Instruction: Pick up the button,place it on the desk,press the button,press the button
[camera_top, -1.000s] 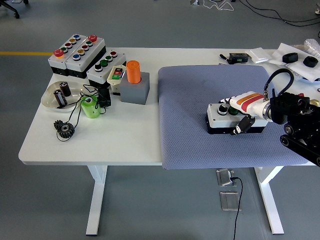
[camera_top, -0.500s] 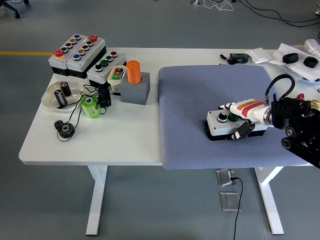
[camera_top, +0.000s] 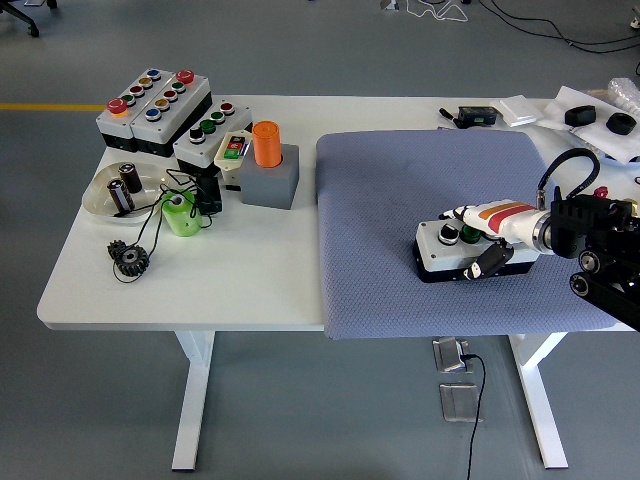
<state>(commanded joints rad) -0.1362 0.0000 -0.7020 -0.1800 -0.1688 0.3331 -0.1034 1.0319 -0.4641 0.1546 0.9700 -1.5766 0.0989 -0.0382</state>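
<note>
A small button box, white on top with a black base and black and green buttons, lies on the blue-grey mat at the table's right. My right hand, white with orange stripes, comes in from the right edge. Its fingers lie over the box's top by the buttons, and its dark thumb hangs against the front side, so it stays closed on the box. The box's right half is hidden under the hand. The left arm is out of view.
Several larger button boxes stand at the back left, beside an orange cylinder in a grey block. In front of them are a dish with batteries, a green cup and a black gear. Small items lie back right.
My right hand has drawn slightly right and down with the box, which has turned a little on the mat. The fingers now lie flatter over its top.
</note>
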